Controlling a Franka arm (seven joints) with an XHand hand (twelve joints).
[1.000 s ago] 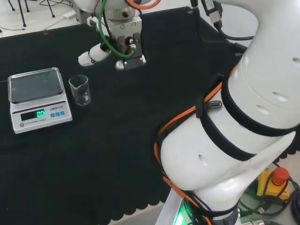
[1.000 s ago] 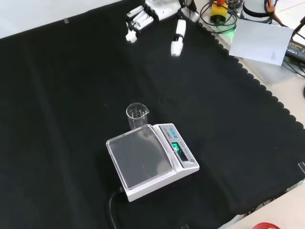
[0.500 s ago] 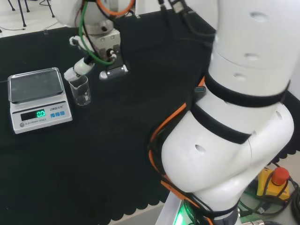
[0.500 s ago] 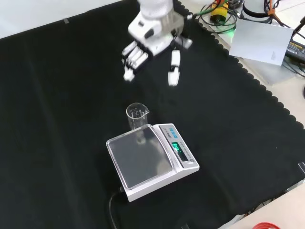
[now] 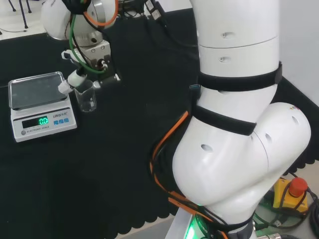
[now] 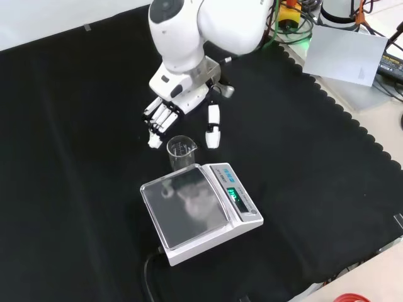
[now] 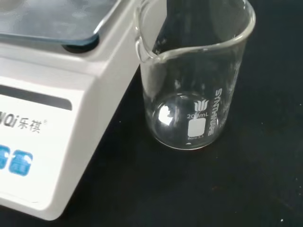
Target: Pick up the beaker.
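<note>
Hand [image 6: 169, 112] hovering open and empty just above beaker [image 6: 181, 153]: clear glass, likely light, slippery, fragile, best taken around its mid-wall.

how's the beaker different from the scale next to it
The beaker is clear glass and round; the scale is opaque white and boxy. The beaker stands tall and narrow with an open, empty mouth, while the scale is low and wide under a flat pan. The scale shows a lit green display; the beaker has only white markings. Both rest on the black cloth, side by side.
</note>
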